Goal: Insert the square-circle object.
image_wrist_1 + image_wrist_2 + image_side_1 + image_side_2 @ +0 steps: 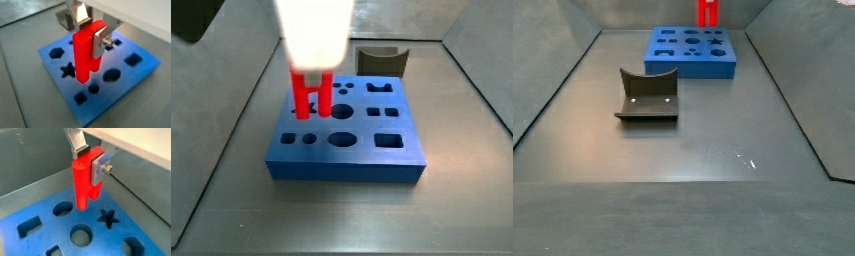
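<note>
My gripper (90, 30) is shut on the square-circle object (85, 55), a bright red peg of two joined bars that hangs upright from the silver fingers (100, 42). It also shows in a wrist view (83, 180), with the gripper (90, 157) clamped near its upper end. The peg's lower end is just over the top face of the blue block (143, 62), among its shaped holes, beside a round hole (63, 208) and a star hole (105, 218). In a side view the blurred white gripper (314, 68) holds the peg (311, 92) over the block's (358, 165) far left part.
A dark grey block with a curved notch (381, 60) stands behind the blue block, and shows nearer in a side view (648, 95). The blue block (694, 62) and red peg (708, 12) are at the far end. Grey walls enclose the floor.
</note>
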